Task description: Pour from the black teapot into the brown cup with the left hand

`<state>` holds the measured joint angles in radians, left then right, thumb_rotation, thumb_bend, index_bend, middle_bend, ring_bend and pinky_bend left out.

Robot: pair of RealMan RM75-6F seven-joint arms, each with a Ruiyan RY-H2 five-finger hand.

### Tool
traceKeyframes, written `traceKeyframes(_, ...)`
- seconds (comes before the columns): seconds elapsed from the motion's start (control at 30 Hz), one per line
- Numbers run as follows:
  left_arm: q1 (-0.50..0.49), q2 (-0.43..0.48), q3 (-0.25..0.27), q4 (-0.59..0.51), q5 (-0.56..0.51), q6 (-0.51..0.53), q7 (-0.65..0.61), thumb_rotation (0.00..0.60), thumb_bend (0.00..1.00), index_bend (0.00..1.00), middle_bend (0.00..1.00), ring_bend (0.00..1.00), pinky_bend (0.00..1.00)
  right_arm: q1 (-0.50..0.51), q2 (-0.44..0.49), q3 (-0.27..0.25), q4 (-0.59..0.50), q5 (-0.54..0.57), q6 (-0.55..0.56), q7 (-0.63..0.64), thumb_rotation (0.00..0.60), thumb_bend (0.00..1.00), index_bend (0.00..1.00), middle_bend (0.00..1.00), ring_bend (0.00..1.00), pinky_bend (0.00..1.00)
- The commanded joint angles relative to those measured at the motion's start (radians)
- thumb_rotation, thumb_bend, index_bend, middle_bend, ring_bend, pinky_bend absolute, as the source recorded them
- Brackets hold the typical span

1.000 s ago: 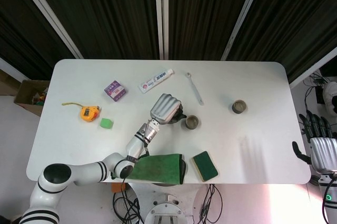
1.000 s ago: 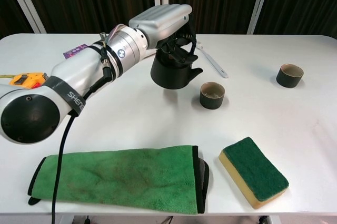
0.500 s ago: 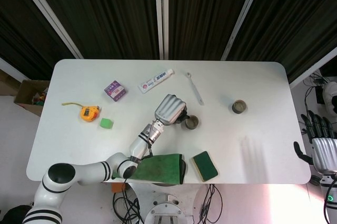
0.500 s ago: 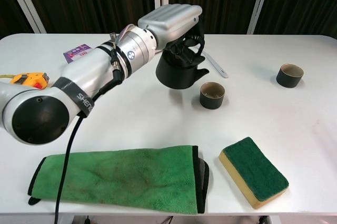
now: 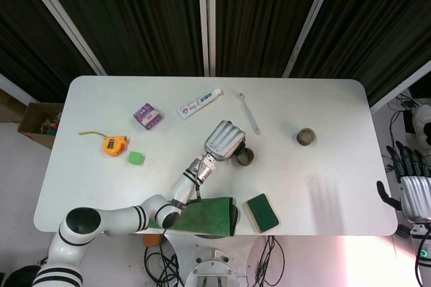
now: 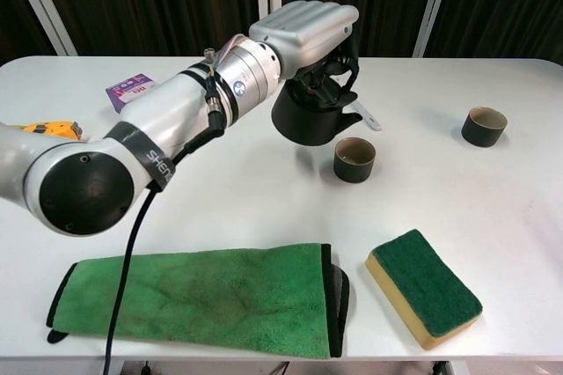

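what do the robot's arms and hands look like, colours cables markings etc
The left arm is glossy white and silver with black bands at the joints, a black strap with white lettering, and a black cable hanging beside it. Its left robot hand has a ribbed silver back and black inner parts. The right robot hand, at the head view's edge, has a silver back and dark fingers.

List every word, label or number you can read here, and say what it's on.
"SHEN...": black band on the left arm, cut off by the curve.
Toothpaste tube: printing too small to read.
Purple box: label blurred, unreadable.
Tape measure: no legible marking.
Nothing readable on the teapot, cups or sponge.
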<state>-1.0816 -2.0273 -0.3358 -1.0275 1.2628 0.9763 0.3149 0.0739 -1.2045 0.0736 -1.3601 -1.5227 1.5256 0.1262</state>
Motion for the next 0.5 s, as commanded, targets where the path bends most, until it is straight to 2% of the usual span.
traceKeyframes(0.03, -0.005, -0.006, -0.001, 0.006, 0.000, 0.002, 0.004, 0.600, 0.37, 1.00, 1.00, 1.00, 0.65, -0.001, 0.001, 0.000, 0.000, 0.000, 0.001, 0.001, 0.600, 0.38, 0.00, 0.00, 0.00, 0.00)
traceKeyframes(0.5, -0.020, -0.026, 0.012, 0.037, 0.025, 0.028, 0.038, 0.600, 0.39, 1.00, 1.00, 1.00, 0.65, -0.004, 0.001, -0.001, 0.004, -0.002, 0.004, 0.010, 0.600, 0.38, 0.00, 0.00, 0.00, 0.00)
